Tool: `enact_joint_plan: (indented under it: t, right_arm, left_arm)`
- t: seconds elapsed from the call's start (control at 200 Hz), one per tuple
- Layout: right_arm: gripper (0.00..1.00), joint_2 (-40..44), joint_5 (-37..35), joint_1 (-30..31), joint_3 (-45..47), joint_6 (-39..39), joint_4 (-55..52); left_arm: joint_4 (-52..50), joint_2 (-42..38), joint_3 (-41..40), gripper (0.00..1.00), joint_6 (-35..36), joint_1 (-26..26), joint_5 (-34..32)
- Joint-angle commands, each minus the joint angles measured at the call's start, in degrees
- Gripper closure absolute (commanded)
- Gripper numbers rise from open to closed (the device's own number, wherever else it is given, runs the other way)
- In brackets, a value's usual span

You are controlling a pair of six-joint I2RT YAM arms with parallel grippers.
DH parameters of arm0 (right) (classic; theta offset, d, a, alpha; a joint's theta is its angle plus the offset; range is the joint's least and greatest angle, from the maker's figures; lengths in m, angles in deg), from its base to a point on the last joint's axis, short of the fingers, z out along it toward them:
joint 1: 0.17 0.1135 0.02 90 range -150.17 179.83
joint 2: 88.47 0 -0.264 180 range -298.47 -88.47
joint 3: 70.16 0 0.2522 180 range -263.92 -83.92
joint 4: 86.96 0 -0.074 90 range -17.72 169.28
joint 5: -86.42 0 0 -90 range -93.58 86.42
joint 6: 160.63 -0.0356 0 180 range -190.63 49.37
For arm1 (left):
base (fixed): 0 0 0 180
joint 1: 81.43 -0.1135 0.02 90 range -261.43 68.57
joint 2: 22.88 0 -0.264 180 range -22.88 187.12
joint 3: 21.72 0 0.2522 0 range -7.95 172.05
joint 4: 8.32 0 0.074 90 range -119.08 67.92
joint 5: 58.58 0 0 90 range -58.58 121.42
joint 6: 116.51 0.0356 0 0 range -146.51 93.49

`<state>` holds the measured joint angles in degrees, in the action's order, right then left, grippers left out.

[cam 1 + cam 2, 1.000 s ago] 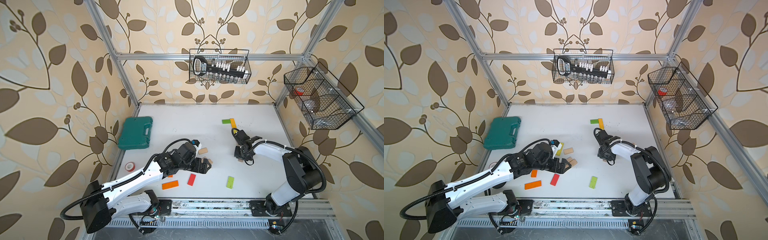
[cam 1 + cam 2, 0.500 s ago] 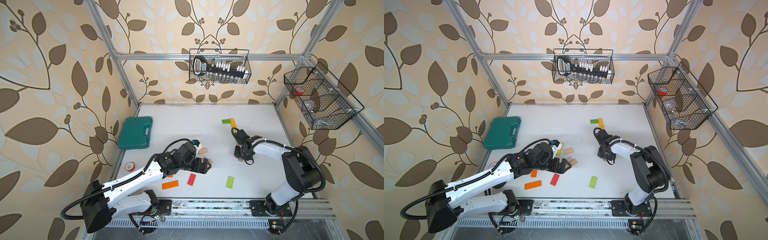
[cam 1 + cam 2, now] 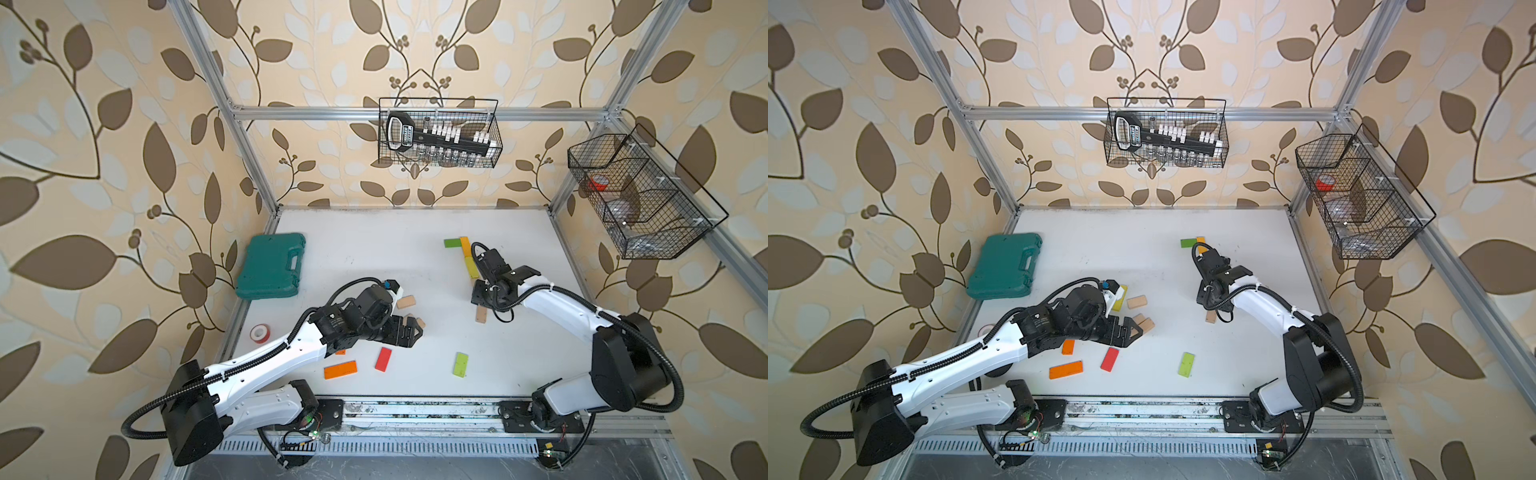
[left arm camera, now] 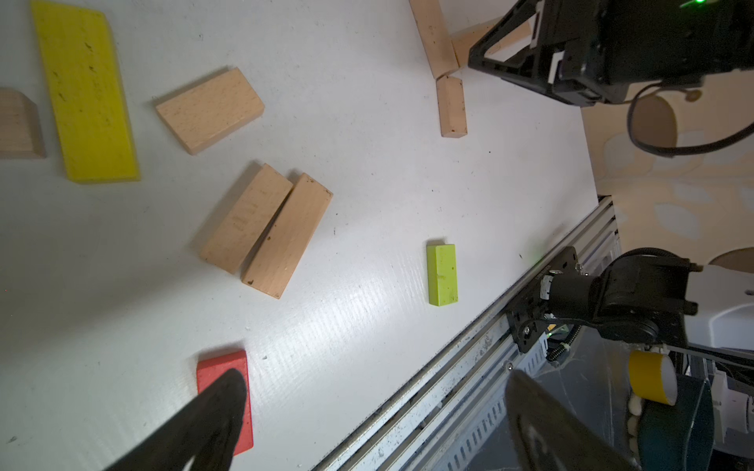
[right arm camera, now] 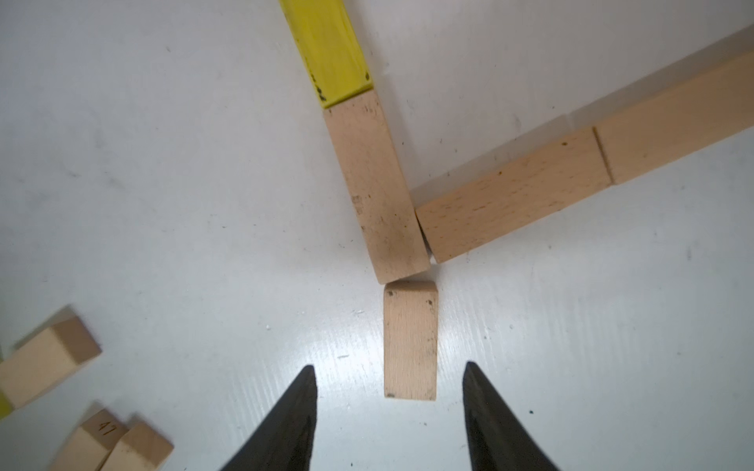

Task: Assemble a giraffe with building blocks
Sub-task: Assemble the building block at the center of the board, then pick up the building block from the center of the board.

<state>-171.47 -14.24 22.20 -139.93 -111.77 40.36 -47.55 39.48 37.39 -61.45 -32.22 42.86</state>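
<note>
Btwn R gripper (image 5: 388,365) jaws: nothing

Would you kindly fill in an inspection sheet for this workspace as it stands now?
Surface: white table, lightly scuffed.
Job's things: short beige block lies flat, end-on to a beige plank that abuts a yellow block; orange block, red block and lime block lie loose near the front.
Clutter: green case and tape roll by the left edge.
Claws: right claw open, raised above the short beige block without touching it; left claw open, empty.
Cables: black corrugated hose loops off the right arm's base.
Surroundings: back wire basket and side wire basket on leaf-patterned walls.
</note>
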Motion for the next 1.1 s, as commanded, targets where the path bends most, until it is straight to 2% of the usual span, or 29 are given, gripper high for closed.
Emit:
enact_joint_plan:
  t: [0.0, 0.1, 0.185, 0.34, 0.47, 0.575, 0.665, 0.78, 1.095]
  right_arm:
    - [0.46, 4.6, -2.0, 0.2, -2.7, -1.8, -5.6]
    - [0.46, 8.3, -2.9, 1.1, -3.4, -4.5, -9.8]
    - [0.46, 11.1, -6.1, 4.6, -3.5, -9.1, -14.3]
    - [0.46, 13.1, -10.8, 15.1, -1.2, -23.8, -22.6]
    - [0.46, 12.2, -8.8, 26.1, 3.4, -36.3, -24.4]
    - [0.45, 10.4, -5.9, 33.5, 6.7, -42.1, -20.9]
    - [0.45, 7.0, -3.7, 37.1, 7.7, -44.1, -17.8]
    - [0.44, 2.7, -1.7, 38.9, 7.7, -44.0, -14.1]
    - [0.43, -4.3, -0.2, 39.1, 9.0, -43.2, -7.6]
  left_arm:
    - [0.1, -1.0, 2.0, 0.01, 0.6, 0.4, 0.4]
    - [0.0, -1.0, 1.8, 0.01, 0.6, 0.4, 1.7]
    - [-0.1, -0.9, 1.4, 0.02, 0.6, 0.4, 3.2]
    - [-0.8, -0.5, 0.6, 0.02, 1.1, 0.4, 5.4]
    - [-1.4, -1.0, -0.4, 0.03, 1.3, 0.4, 6.2]
    - [-1.6, -2.1, -1.2, 0.02, 1.3, 0.4, 5.9]
    - [-1.7, -2.3, -1.4, 0.02, 1.2, 0.4, 6.0]
    - [-1.8, -2.2, -1.5, 0.02, 1.3, 0.4, 6.3]
    - [-2.1, -3.8, -2.6, 0.01, 1.3, 0.4, 6.0]
